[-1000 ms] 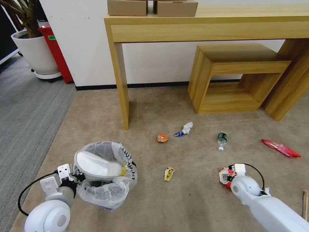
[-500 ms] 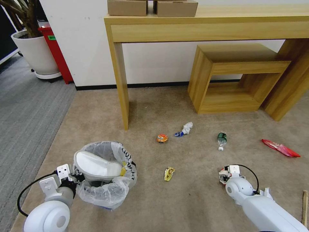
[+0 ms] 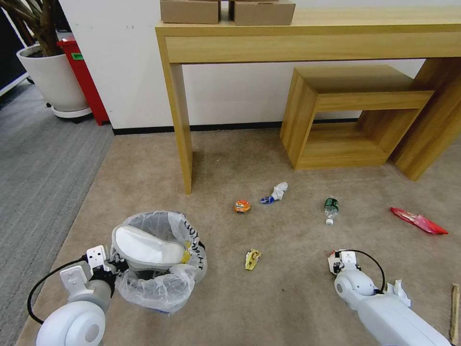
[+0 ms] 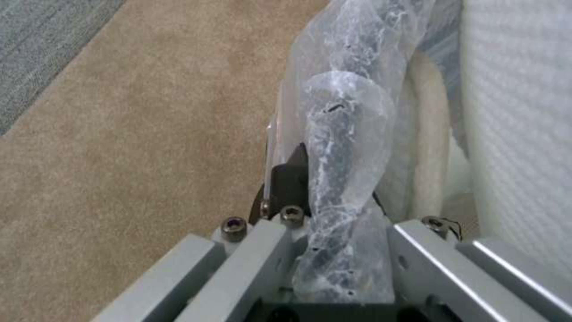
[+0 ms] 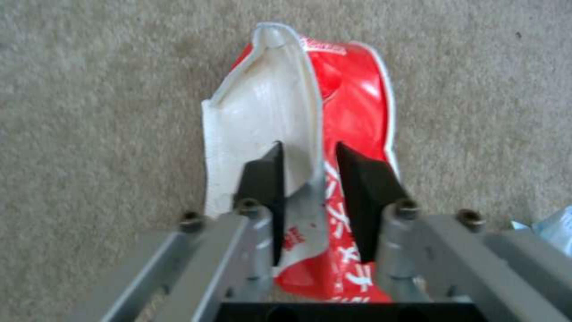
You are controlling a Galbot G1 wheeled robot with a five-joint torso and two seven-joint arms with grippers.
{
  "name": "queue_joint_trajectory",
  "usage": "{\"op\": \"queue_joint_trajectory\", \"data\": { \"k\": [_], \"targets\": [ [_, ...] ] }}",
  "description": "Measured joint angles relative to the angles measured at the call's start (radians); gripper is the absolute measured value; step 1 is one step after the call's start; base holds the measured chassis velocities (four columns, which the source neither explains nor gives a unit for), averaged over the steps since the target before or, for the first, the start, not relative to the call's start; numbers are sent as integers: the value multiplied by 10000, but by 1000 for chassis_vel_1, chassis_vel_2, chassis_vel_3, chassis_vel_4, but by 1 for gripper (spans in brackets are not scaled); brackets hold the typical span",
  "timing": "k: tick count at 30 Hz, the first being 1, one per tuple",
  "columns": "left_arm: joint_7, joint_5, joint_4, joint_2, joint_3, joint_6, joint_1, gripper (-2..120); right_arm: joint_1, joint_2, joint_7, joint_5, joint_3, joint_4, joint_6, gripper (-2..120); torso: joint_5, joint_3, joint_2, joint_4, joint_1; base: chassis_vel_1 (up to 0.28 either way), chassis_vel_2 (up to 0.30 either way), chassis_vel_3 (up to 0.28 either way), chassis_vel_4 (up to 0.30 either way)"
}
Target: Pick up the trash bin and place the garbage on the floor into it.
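The trash bin [image 3: 163,283], lined with a crinkly plastic bag, stands on the beige floor [image 3: 288,298] at the near left with a white slipper [image 3: 146,246] in it. My left gripper [image 3: 114,265] is shut on its rim; the bag fills the space between the fingers [image 4: 292,179]. To the right, my right gripper [image 3: 337,263] is down on a red-and-white wrapper [image 5: 351,98], closing on its raised white flap. Other garbage lies beyond: a yellow wrapper [image 3: 252,258], an orange wrapper [image 3: 242,206], a white tissue [image 3: 280,191], a green bottle [image 3: 331,207], a red wrapper [image 3: 418,221] and a wooden stick [image 3: 454,307].
A wooden table leg [image 3: 180,125] and a low wooden shelf [image 3: 345,115] stand behind the litter against the wall. Grey ribbed carpet [image 3: 38,158] borders the left side, with a white plant pot [image 3: 53,81] and a red box [image 3: 84,77] at the far left.
My right arm has come down onto the red-and-white wrapper. The bin and left gripper have barely moved.
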Motion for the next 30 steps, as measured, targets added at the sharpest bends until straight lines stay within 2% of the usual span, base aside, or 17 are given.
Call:
{"op": "queue_joint_trajectory", "data": {
  "k": [1, 7, 14, 16, 17, 19, 20, 23, 24, 25, 26, 27, 28, 30],
  "targets": [
    [0, 0, 0, 0, 0, 0, 0, 1, 0, 0, 0, 0, 0, 0, 0, 21, 0, 0, 0, 0, 0, 0, 0, 0, 0],
    [8, -4, -26, 4, -11, -34, 26, 1, 5, 97, -97, -231, -21, -210, 212, 1, 0, 0, 1, 0, 0, 0, 0, 0, 0],
    [10, 1, 61, -9, -28, -41, 5, 1, -204, 44, -634, -325, 304, 194, 996, 0, 3, 0, 1, 0, 0, 0, 0, 0, 0],
    [10, 2, 102, 7, -45, -42, -20, 1, -498, -143, -1141, -236, 676, 976, 1659, 0, 2, -1, 1, 1, 0, 0, 0, 0, 0],
    [10, 2, 102, 7, -45, -42, -20, 1, -498, -143, -1141, -236, 676, 976, 1659, 0, 2, -1, 1, 1, 0, 0, 0, 0, 0],
    [11, 2, 153, 23, -48, -42, -49, 1, -970, -409, -1839, -167, 1153, 2076, 2427, 0, 0, -1, 1, 1, 1, 0, 0, 0, 0],
    [11, 2, 153, 23, -48, -42, -49, 1, -970, -409, -1839, -167, 1153, 2076, 2427, 0, 0, -1, 1, 1, 1, 0, 0, 0, 0],
    [11, 3, 177, 29, 17, -1, -96, 1, -1864, -965, -2902, -38, 1835, 4527, 3578, 0, 0, -1, 2, -1, 0, 0, 0, 0, 0],
    [11, 3, 177, 29, 17, -1, -96, 1, -1864, -965, -2902, -38, 1835, 4527, 3578, 0, 0, -1, 2, -1, 0, 0, 0, 0, 0],
    [9, 3, 165, 29, 35, 20, -102, 1, -2004, -1088, -3107, -24, 1929, 5031, 3810, 0, -3, -1, 2, -1, 0, 0, 0, 0, 0],
    [-5, 3, 106, 23, 74, 65, -105, 1, -2244, -1367, -3523, 88, 2090, 6063, 4245, 0, 0, 0, 2, 0, 0, 0, 0, 0, 0],
    [-5, 3, 106, 23, 74, 65, -105, 1, -2244, -1367, -3523, 88, 2090, 6063, 4245, 0, 0, 0, 2, 0, 0, 0, 0, 0, 0],
    [-13, 3, 39, 12, 95, 95, -103, 1, -2327, -1591, -3862, 236, 2184, 6829, 4510, 0, -2, -1, 2, 0, 0, 0, 0, 0, 0],
    [-13, 2, -30, 1, 110, 124, -84, 1, -2312, -1811, -4245, 442, 2198, 7555, 4802, 0, -2, -1, 2, -1, 0, 0, 0, 0, 0]
  ]
}}
